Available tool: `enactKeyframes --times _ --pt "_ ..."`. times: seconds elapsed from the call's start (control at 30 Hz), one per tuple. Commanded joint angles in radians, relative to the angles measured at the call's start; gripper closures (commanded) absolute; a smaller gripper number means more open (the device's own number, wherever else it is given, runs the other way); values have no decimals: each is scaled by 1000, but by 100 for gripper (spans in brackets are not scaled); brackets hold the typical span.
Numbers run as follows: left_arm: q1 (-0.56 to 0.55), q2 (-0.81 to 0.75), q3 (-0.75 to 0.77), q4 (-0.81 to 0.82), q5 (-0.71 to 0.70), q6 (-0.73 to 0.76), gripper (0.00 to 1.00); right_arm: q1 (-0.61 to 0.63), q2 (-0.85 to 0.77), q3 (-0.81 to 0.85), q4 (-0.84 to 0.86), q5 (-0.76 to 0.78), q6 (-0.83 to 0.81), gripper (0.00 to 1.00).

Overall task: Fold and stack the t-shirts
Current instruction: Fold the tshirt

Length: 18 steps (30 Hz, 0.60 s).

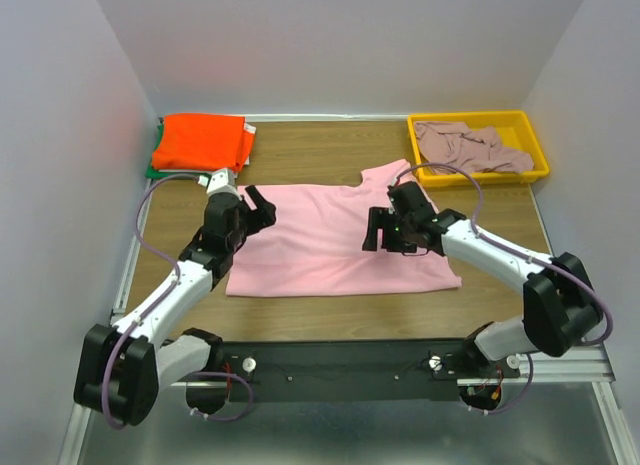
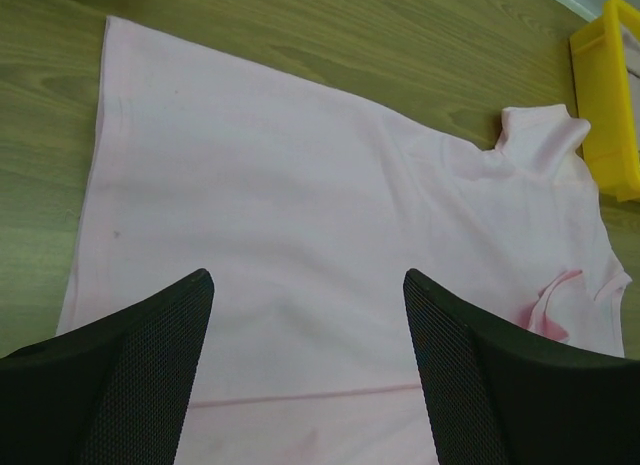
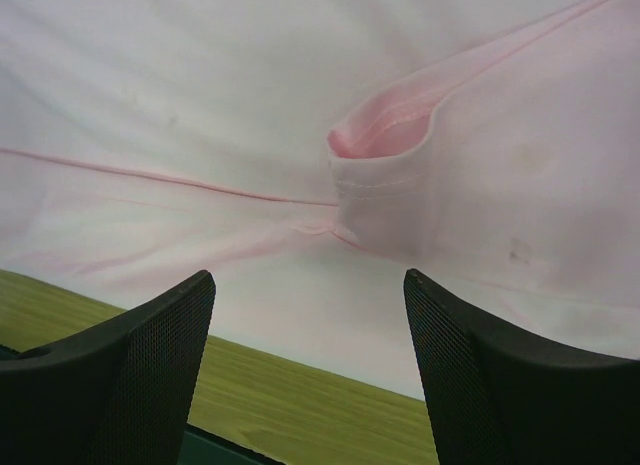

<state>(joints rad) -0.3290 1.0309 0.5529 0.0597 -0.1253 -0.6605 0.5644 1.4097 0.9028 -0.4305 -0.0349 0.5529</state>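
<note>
Pink t-shirt (image 1: 330, 240) lies spread flat mid-table. The left gripper (image 1: 262, 207) hangs over its left edge and the right gripper (image 1: 378, 230) over its right side, both with jaws wide apart and gripping nothing. An orange tee (image 1: 203, 142) sits folded on a green one (image 1: 153, 170) far left, and a mauve tee (image 1: 470, 147) lies crumpled in the yellow tray (image 1: 480, 176) far right.

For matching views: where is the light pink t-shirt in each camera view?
Top external: light pink t-shirt spread out at centre.
Left wrist: light pink t-shirt fills most of the picture.
Right wrist: light pink t-shirt fills the upper part.
Shared landmark: wooden table.
</note>
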Motion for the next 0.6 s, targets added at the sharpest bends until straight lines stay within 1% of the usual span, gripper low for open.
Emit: enactKeyframes --times 0.0,0.1,0.27,0.4,0.57 --pt "5 83 88 22 -33 58 15 48 72 4 30 29 8 17" --pt "11 130 119 32 -11 64 15 66 127 -13 71 30 19 17" --pt "25 144 134 38 -5 84 15 109 185 -44 95 69 39 17" --pt "51 136 130 31 -7 98 14 149 187 -82 95 75 73 17" --pt "131 138 125 28 27 116 14 202 149 -146 93 84 159 17"
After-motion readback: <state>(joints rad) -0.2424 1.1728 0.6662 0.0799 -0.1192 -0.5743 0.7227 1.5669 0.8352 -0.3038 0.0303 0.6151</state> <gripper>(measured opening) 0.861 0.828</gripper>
